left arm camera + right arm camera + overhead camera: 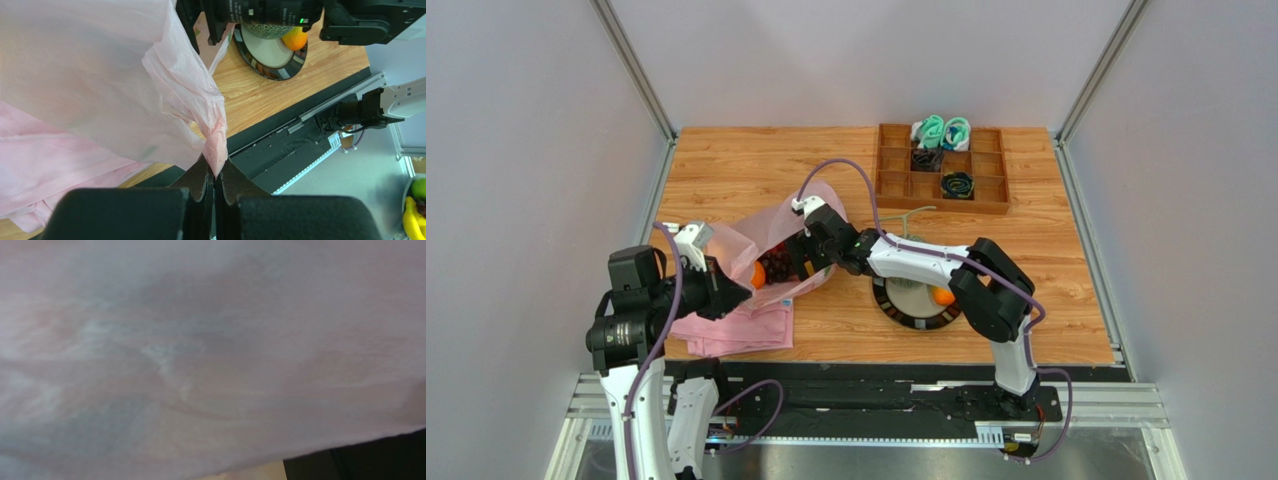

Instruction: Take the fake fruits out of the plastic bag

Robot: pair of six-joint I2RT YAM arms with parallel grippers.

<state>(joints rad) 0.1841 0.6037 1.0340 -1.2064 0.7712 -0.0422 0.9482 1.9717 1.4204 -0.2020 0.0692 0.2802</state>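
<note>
The translucent pink plastic bag [751, 240] lies at the left of the table. My left gripper [723, 293] is shut on a bunched edge of the bag [216, 150], its fingertips [202, 177] pinching the film. My right gripper [801, 258] reaches into the bag's mouth. It is open, though bag film [200, 350] fills the right wrist view. An orange [758, 275] and dark purple grapes [776, 262] show inside the bag. A netted melon [270, 31] and another orange [943, 296] sit on a dark round plate [896, 308].
A folded pink cloth [738, 330] lies under the bag near the front edge. A wooden compartment tray [986, 165] with teal and black items stands at the back right. The black base rail [300, 135] runs along the table's near edge.
</note>
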